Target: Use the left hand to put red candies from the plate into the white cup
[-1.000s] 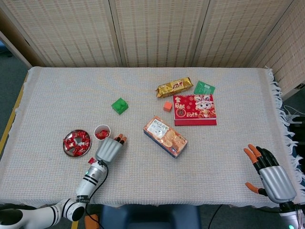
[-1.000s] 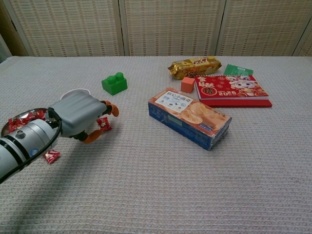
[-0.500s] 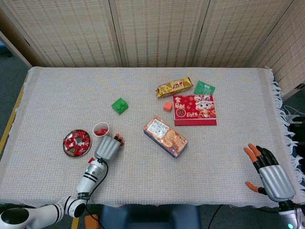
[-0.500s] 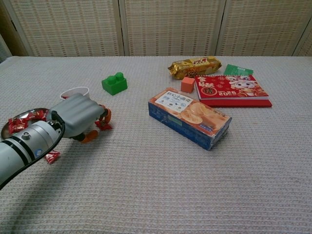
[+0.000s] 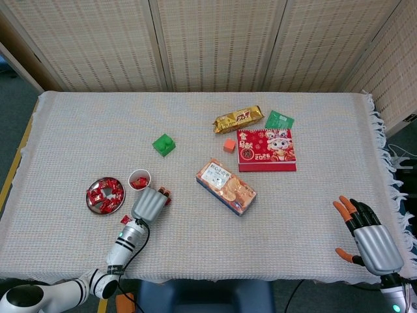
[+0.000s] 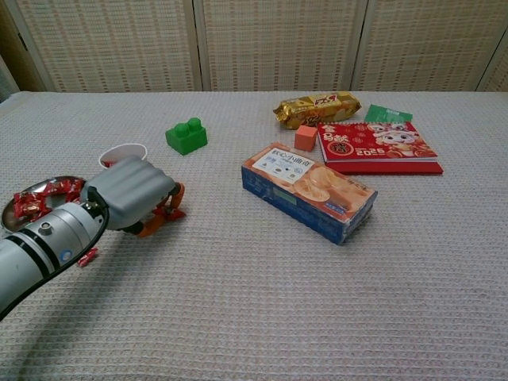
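Note:
A round metal plate (image 5: 93, 203) (image 6: 9, 208) with several red candies lies near the table's left front. The white cup (image 5: 139, 180) (image 6: 123, 154) stands just right of it, with red candies inside. My left hand (image 5: 150, 203) (image 6: 131, 194) is low on the cloth right of the cup. Its fingers are curled around a red candy (image 6: 168, 209) that lies on the cloth. Another loose red candy (image 6: 87, 255) (image 5: 124, 219) lies beside the left wrist. At the front right edge my right hand (image 5: 365, 238) hovers with fingers spread and holds nothing.
A green brick (image 5: 163, 144) (image 6: 186, 136) sits behind the cup. A biscuit box (image 5: 225, 186) (image 6: 309, 190) lies mid-table. Behind it lie an orange cube (image 5: 229, 145), a red booklet (image 5: 266, 149), a gold snack pack (image 5: 238, 119) and a green packet (image 5: 279, 119).
My left hand has sunk to the cloth and its fingers have curled in over the loose red candy. The cup behind it is now uncovered. The right hand has stayed put.

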You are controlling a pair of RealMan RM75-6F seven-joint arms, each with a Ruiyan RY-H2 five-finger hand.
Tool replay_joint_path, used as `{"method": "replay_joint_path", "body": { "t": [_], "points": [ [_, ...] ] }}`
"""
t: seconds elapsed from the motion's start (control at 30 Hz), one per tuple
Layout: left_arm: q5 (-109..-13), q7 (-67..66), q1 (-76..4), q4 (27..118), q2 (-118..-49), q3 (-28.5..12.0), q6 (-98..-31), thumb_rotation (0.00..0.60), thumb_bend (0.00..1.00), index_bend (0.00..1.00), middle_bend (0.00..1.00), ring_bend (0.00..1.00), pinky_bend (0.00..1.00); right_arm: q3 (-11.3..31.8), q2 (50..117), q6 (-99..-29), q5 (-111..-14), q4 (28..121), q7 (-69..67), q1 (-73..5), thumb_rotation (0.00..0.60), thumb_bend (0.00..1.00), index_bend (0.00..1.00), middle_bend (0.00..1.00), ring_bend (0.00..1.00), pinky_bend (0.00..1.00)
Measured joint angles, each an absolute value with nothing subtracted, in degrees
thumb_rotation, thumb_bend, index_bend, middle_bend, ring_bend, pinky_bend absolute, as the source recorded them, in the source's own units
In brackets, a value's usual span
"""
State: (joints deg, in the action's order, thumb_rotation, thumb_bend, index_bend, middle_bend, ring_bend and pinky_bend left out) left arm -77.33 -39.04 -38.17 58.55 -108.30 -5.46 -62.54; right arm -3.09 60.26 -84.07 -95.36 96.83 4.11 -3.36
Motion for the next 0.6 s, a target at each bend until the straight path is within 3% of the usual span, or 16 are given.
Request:
{"method": "replay_joint_path", "body": {
  "t": [0.27,0.6],
  "points": [
    [-78.53,-38.48,-37.63,59.49,-107.73,-4.83,-63.74,0.6,0.45,0.51,0.53,0.81,1.0,-3.01,60.24,-84.14,-95.3,96.82,4.09,-3.28,0.6,0.02,0.0,0.0,0.0,0.1],
    [-81.52,-37.29,-35.73,65.72,-103.51,-3.84,-68.51,0.6,0.45,0.51,0.53,0.81,1.0,-2.86,60.33,-83.84,-95.02,96.87,4.33,-3.37,0.6,0.02,0.0,0.0,0.0,0.11]
  ]
}}
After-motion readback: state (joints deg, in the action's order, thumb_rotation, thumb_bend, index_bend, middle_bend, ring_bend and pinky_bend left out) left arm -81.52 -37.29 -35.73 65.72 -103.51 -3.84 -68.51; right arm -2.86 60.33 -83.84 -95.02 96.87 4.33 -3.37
